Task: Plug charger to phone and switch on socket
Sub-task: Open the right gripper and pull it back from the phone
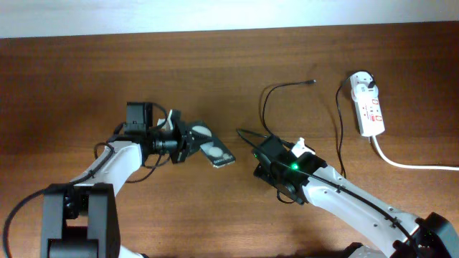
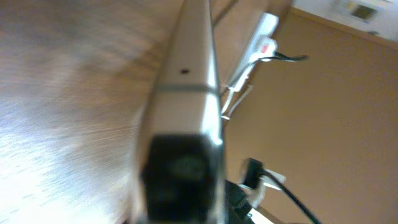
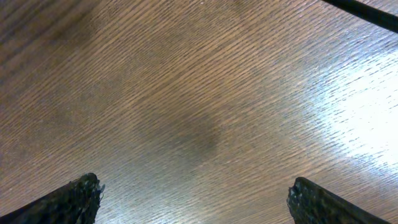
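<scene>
I count two arms, one phone, one charger and one socket on the table (image 1: 86, 86). My left gripper (image 1: 188, 142) is clamped on the phone (image 1: 219, 154) by its near end. The left wrist view is blurred, so I hedge slightly, but the phone's thin edge (image 2: 186, 74) fills the middle of that frame. The phone sits left of table centre, tilted.

My right gripper (image 1: 258, 161) stands wide open with nothing in it. Its two fingertips (image 3: 74, 199) frame only bare wood, just right of the phone.

The socket (image 1: 369, 107) lies at the far right, its thick white cord (image 1: 409, 165) running off the edge. The charger (image 1: 265, 107) loops between the socket and my right arm. Its round adapter (image 1: 362, 80) sits on the strip's far end, and its connector tip (image 1: 313, 82) lies loose, well apart from the phone.
</scene>
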You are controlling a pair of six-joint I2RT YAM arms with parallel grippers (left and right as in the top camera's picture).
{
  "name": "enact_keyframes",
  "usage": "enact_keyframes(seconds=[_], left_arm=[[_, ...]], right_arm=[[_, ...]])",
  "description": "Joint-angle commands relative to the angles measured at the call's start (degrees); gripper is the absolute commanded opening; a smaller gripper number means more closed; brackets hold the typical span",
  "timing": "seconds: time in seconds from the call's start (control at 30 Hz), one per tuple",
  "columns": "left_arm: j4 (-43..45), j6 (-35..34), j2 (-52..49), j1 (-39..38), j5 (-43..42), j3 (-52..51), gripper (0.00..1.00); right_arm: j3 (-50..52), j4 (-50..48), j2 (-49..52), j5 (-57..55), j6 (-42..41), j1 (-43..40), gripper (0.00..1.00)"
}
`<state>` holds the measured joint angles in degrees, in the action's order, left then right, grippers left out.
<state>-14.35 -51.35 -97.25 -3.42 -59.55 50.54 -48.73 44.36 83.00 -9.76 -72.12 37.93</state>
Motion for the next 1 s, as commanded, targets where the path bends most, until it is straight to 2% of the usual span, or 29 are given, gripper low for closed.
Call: enact_keyframes(seconds=[0.0,0.1,0.17,0.2,0.23,0.33,0.37,0.43,0.87,0.97], left_arm=[[0.8,0.9,0.7,0.2,-5.7,9.2,0.0],[0.9,0.9,-4.1,0.2,-13.2,17.8,0.0],[5.7,-0.4,-13.6,0.2,-27.5,23.7,0.0],[8.4,-3.1,-17.1,0.2,-30.6,24.8,0.0],[8.3,-5.6,-19.0,0.0,-30.6,24.8,0.0],[7.1,-5.7,-19.3,-0.2,-30.6,24.6,0.0],[3.9,-7.6,-19.3,-0.2,-30.6,24.6,0.0],[-0.9,-15.8,-19.3,-0.2,-30.6,24.6,0.0],[-0.7,-15.9,-19.3,-0.2,-30.6,24.6,0.0],[-0.7,-15.9,-19.3,-0.2,-30.6,24.6,0.0]], right_arm=[[-0.1,0.0,0.0,-1.5,0.2,0.3,0.99],[-0.1,0.0,0.0,-1.9,0.1,0.3,0.99],[-0.1,0.0,0.0,-4.5,0.2,0.3,0.99],[-0.1,0.0,0.0,-4.5,0.2,0.3,0.99],[-0.1,0.0,0.0,-4.5,0.2,0.3,0.99],[-0.1,0.0,0.0,-4.5,0.2,0.3,0.99],[-0.1,0.0,0.0,-4.5,0.1,0.3,0.99],[-0.1,0.0,0.0,-4.5,0.1,0.3,0.99],[-0.1,-1.5,0.0,-4.4,0.1,0.3,0.99],[-0.1,-6.8,0.0,-3.8,0.1,0.3,0.99]])
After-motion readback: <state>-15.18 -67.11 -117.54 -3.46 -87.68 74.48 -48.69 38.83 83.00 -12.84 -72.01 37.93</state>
